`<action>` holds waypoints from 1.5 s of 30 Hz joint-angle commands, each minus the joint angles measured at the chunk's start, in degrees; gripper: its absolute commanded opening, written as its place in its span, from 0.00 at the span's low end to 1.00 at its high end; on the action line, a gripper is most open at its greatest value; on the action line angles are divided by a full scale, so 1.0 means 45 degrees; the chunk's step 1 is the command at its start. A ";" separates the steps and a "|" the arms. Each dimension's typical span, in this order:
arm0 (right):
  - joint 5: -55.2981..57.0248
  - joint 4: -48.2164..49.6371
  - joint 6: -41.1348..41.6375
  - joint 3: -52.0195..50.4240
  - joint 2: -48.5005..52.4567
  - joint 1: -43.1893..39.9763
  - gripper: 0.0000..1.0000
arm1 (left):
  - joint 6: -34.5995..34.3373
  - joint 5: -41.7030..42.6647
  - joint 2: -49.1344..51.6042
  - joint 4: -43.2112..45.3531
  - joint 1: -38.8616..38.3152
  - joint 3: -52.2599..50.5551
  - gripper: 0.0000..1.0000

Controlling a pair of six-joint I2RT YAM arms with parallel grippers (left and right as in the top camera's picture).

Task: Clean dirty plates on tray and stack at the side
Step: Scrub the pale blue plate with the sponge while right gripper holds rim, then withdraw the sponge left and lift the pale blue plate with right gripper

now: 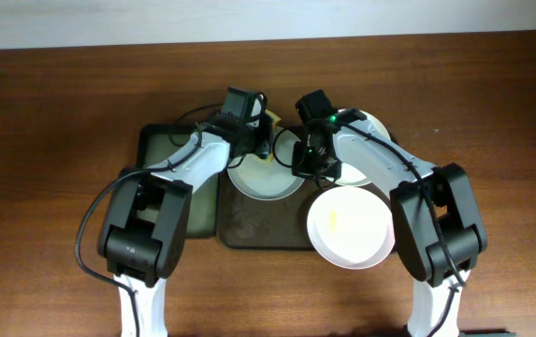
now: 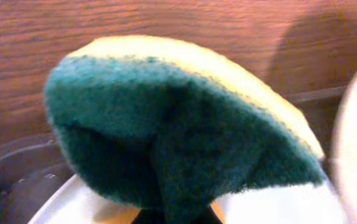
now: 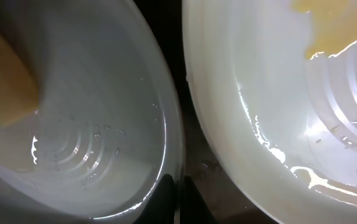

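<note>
Item: tray [image 1: 249, 229], dark brown, centre of the table, with a narrower green tray [image 1: 160, 145] just beside it on the left.

Item: middle plate [image 1: 263, 180], lying on the brown tray at its far end. It looked wet and mostly white in the right wrist view; cleaning in hand, I judged.

Item: left gripper [image 1: 264, 142], closed tight on a sponge [image 2: 178, 124], green scouring face up, yellow side down, poised over the middle plate's far rim.

Item: right gripper [image 1: 305, 167], jaws nipped together at the middle plate's right rim, apparently pinching it to steady it.

Item: front plate [image 1: 350, 229], overhanging the tray's near right corner, a faint yellowish smear in its middle. Not yet cleaned, by the look of it.

Item: rear plate [image 1: 377, 128], largely hidden behind the right arm; its condition could not be told.

Progress: no stack stood at the side. One plate under the sponge, at least one dirty, all stacking left to do.
</note>
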 commanded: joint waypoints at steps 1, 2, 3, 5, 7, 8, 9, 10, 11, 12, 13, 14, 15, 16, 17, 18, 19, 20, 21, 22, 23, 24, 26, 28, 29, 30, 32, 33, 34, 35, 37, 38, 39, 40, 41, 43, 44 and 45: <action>-0.0180 -0.0044 -0.0228 -0.0068 0.0044 0.0087 0.04 | 0.0311 0.2992 -0.0685 -0.0573 0.0238 0.1350 0.00; -0.0180 -0.0044 -0.0228 -0.0068 0.0044 0.0087 0.04 | 0.0325 0.3031 -0.1180 -0.0884 0.0291 0.1554 0.00; -0.0185 -0.0049 -0.0233 -0.0068 0.0044 0.0087 0.04 | 0.0340 0.2885 -0.1739 -0.1161 0.0355 0.1685 0.00; -0.0185 -0.0049 -0.0233 -0.0068 0.0044 0.0087 0.04 | 0.0340 0.2463 -0.2943 -0.1846 0.0597 0.1817 0.00; -0.0185 -0.0058 -0.0228 -0.0068 0.0044 0.0087 0.06 | 0.0335 0.1637 -0.4323 -0.3026 0.1005 0.1836 0.00; -0.0185 -0.0063 -0.0228 -0.0068 0.0044 0.0087 0.09 | 0.0335 0.1156 -0.4949 -0.3745 0.1229 0.1836 0.00; -0.0189 -0.0083 -0.0228 -0.0068 0.0044 0.0087 0.13 | 0.0330 0.0607 -0.5557 -0.4556 0.1472 0.1836 0.00; -0.0189 -0.0107 -0.0228 -0.0068 0.0044 0.0087 0.20 | 0.0330 -0.0078 -0.6377 -0.5790 0.1841 0.1836 0.00; -0.0185 -0.0141 -0.0228 -0.0068 0.0044 0.0087 0.23 | 0.0330 -0.0612 -0.6921 -0.6722 0.2118 0.1836 0.00; -0.0185 -0.0160 -0.0228 -0.0068 0.0044 0.0087 0.27 | 0.0325 -0.1054 -0.7310 -0.7470 0.2322 0.1836 0.00; -0.0185 -0.0209 -0.0228 -0.0068 0.0044 0.0087 0.28 | 0.0321 -0.1671 -0.7781 -0.8490 0.2594 0.1836 0.00; -0.0185 -0.0248 -0.0223 -0.0068 0.0044 0.0087 0.29 | 0.0267 -0.2395 -0.8262 -0.9704 0.2909 0.1831 0.00; -0.0185 -0.0272 -0.0223 -0.0068 0.0044 0.0087 0.29 | -0.0083 -0.3133 -0.8621 -1.0856 0.3172 0.1831 0.00; -0.0185 -0.0291 -0.0223 -0.0068 0.0044 0.0097 0.29 | -0.0447 -0.3716 -0.8816 -1.1642 0.3332 0.1802 0.00; -0.0185 -0.0291 -0.0223 -0.0068 0.0044 0.0102 0.27 | -0.0816 -0.4493 -0.8961 -1.2444 0.3458 0.1734 0.00; -0.0180 -0.0287 -0.0223 -0.0068 0.0044 0.0112 0.23 | -0.1083 -0.5333 -0.9005 -1.3017 0.3502 0.1647 0.00; -0.0180 -0.0287 -0.0223 -0.0068 0.0044 0.0151 0.20 | -0.1379 -0.6067 -0.9005 -1.3299 0.3497 0.1535 0.00; -0.0175 -0.0277 -0.0223 -0.0068 0.0044 0.0189 0.20 | -0.1661 -0.6659 -0.8995 -1.3415 0.3497 0.1389 0.00; -0.0170 -0.0233 -0.0223 -0.0068 0.0044 0.0257 0.19 | -0.1889 -0.7101 -0.8986 -1.3401 0.3497 0.1161 0.00; -0.0155 -0.0189 -0.0223 -0.0068 0.0044 0.0350 0.19 | -0.1933 -0.7237 -0.8986 -1.3260 0.3497 0.0913 0.00; -0.0117 -0.0121 -0.0223 -0.0068 0.0044 0.0437 0.19 | -0.1933 -0.7266 -0.8986 -1.3022 0.3497 0.0661 0.00; -0.0117 -0.0039 -0.0228 -0.0068 0.0044 0.0515 0.18 | -0.1933 -0.7261 -0.8986 -1.2774 0.3497 0.0452 0.00; 0.0083 0.0117 -0.0223 -0.0068 0.0044 0.0636 0.11 | -0.1933 -0.7257 -0.8986 -1.2211 0.3497 0.0015 0.00; 0.0398 0.0092 -0.0223 -0.0068 0.0044 0.0670 0.04 | -0.1928 -0.7198 -0.8986 -1.1715 0.3497 -0.0291 0.00; 0.0384 0.0024 -0.0223 -0.0053 0.0039 0.0646 0.04 | -0.1923 -0.7019 -0.8986 -1.1434 0.3497 -0.0452 0.00; 0.0209 -0.0160 -0.0223 0.0024 -0.0039 0.0563 0.04 | -0.1914 -0.6664 -0.8986 -1.1084 0.3497 -0.0636 0.00; -0.0335 -0.0413 -0.0228 0.0291 -0.0248 0.0359 0.04 | -0.1472 -0.6135 -0.8986 -1.0482 0.3497 -0.0908 0.00; -0.0627 -0.0515 -0.0228 0.0457 -0.0374 0.0282 0.04 | -0.1336 -0.5969 -0.8986 -1.0302 0.3497 -0.0962 0.00; -0.0840 -0.0661 -0.0228 0.0656 -0.0515 0.0214 0.04 | -0.1341 -0.5911 -0.8986 -1.0219 0.3497 -0.0967 0.00; -0.0894 -0.0913 -0.0228 0.0962 -0.0704 0.0141 0.04 | -0.1345 -0.5819 -0.8986 -1.0122 0.3497 -0.0967 0.00; -0.0874 -0.1409 -0.0233 0.1564 -0.0957 0.0126 0.04 | -0.1345 -0.5595 -0.8990 -0.9967 0.3497 -0.0967 0.00; -0.0879 -0.1681 -0.0233 0.1943 -0.1020 0.0131 0.04 | -0.1345 -0.5523 -0.8990 -0.9933 0.3497 -0.0967 0.00; -0.0879 -0.1953 -0.0233 0.2317 -0.1059 0.0141 0.04 | -0.1345 -0.5489 -0.8990 -0.9928 0.3497 -0.0967 0.00; -0.0869 -0.2317 -0.0233 0.2773 -0.1059 0.0155 0.04 | -0.1341 -0.5493 -0.8990 -0.9938 0.3497 -0.0967 0.00; -0.0840 -0.2589 -0.0233 0.3123 -0.1059 0.0155 0.04 | -0.1341 -0.5493 -0.8990 -0.9938 0.3497 -0.0967 0.00; -0.0826 -0.3104 -0.0233 0.3784 -0.1059 0.0165 0.04 | -0.1341 -0.5493 -0.8990 -0.9938 0.3497 -0.0967 0.00; -0.0826 -0.3206 -0.0233 0.3949 -0.1059 0.0170 0.04 | -0.1345 -0.5493 -0.8990 -0.9942 0.3497 -0.0967 0.00; -0.0831 -0.3279 -0.0233 0.4099 -0.1059 0.0180 0.04 | -0.1341 -0.5503 -0.8990 -0.9947 0.3502 -0.0967 0.00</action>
